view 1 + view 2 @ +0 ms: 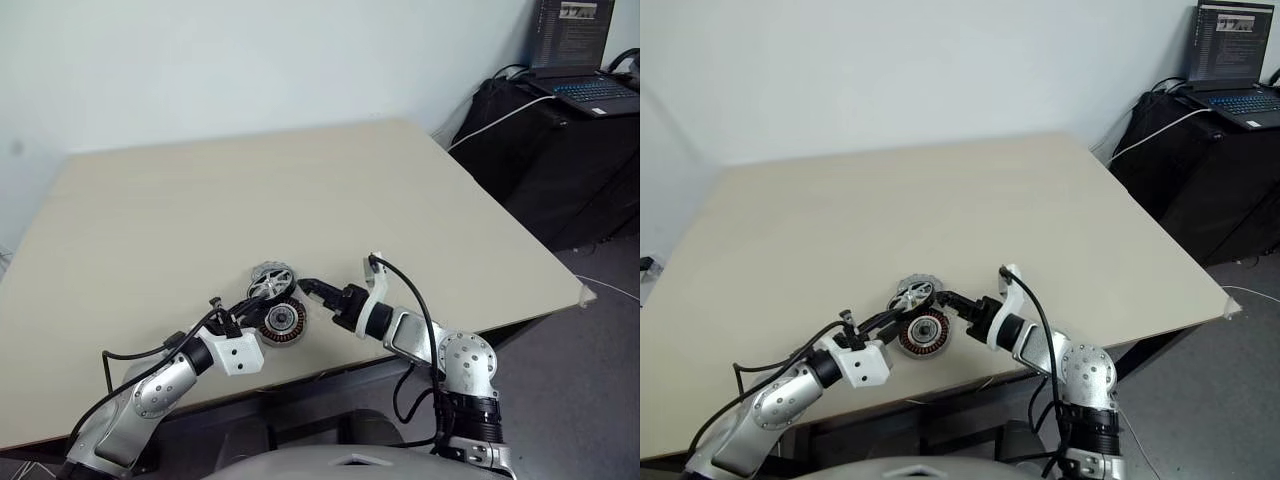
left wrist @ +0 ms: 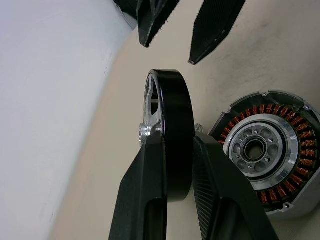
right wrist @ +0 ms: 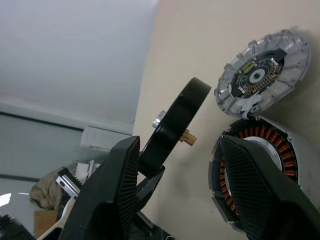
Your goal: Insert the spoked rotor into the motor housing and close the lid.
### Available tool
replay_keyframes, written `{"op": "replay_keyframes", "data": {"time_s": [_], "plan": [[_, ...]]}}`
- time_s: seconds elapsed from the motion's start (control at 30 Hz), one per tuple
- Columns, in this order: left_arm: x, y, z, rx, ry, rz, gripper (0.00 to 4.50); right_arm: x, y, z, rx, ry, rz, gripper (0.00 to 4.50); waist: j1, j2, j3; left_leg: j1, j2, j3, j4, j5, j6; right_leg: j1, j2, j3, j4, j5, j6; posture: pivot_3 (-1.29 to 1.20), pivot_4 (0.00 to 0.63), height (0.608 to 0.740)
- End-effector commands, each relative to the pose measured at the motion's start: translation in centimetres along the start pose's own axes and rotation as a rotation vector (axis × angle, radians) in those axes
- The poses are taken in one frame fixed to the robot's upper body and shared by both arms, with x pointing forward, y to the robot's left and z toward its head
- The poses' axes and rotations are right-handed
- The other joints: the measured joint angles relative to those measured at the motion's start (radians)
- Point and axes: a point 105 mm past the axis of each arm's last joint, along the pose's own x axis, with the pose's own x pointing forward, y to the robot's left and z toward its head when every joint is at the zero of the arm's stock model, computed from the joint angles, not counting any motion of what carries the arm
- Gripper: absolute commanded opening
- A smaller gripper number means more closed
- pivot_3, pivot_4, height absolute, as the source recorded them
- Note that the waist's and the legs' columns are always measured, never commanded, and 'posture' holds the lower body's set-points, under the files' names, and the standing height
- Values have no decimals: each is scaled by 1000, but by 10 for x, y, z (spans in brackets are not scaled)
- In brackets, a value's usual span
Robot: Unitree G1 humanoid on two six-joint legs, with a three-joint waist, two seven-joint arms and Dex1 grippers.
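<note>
Carefully now: rotor held on edge, not yet above the housing.
Lower left of the frame, the left gripper [image 2: 177, 165] is clenched on the rotor [image 2: 172, 130] rim; it should turn flat and centre over the housing [image 1: 282, 321] beside it. Right gripper [image 1: 313, 291] waits released, just right; lid [image 3: 262, 72] lies behind, touching the housing.

Beige table [image 1: 300, 190] against a pale wall [image 1: 250, 60], open laptop [image 1: 585, 60] on a black stand [image 1: 570, 160].

Silver arms, white wrist blocks, looping black cables, black ribbed fingers [image 2: 150, 190].
</note>
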Motion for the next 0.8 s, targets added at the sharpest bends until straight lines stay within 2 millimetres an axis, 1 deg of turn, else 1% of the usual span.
{"op": "replay_keyframes", "data": {"time_s": [0.03, 0.43, 0.73, 0.8], "plan": [[1, 11, 6, 43, -33, 26, 389, 10, 19, 0, 9, 12, 74, 2755, 0, 0, 0, 0, 0, 0, 0, 0, 0, 0, 0, 0, 0, 0, 0, 0, 0, 740], [3, 9, 8, 42, -46, 8, 389, 26, 33, -1, 36, 27, 123, 2755, -3, 0, 0, 0, 0, 0, 0, 0, 0, 0, 0, 0, 0, 0, 0, 0, 0, 740], [5, 6, 10, 37, -51, 1, 389, 36, 41, 10, 56, -20, 144, 2755, -7, 0, 0, 0, 0, 0, 0, 0, 0, 0, 0, 1, 0, 0, 0, 0, 0, 740], [5, 6, 10, 36, -52, 0, 389, 36, 41, 11, 63, -26, 144, 2336, -7, 0, -1, 0, 0, 0, 0, 0, 0, 0, 0, 1, 1, 0, 0, 0, 0, 740]]}}
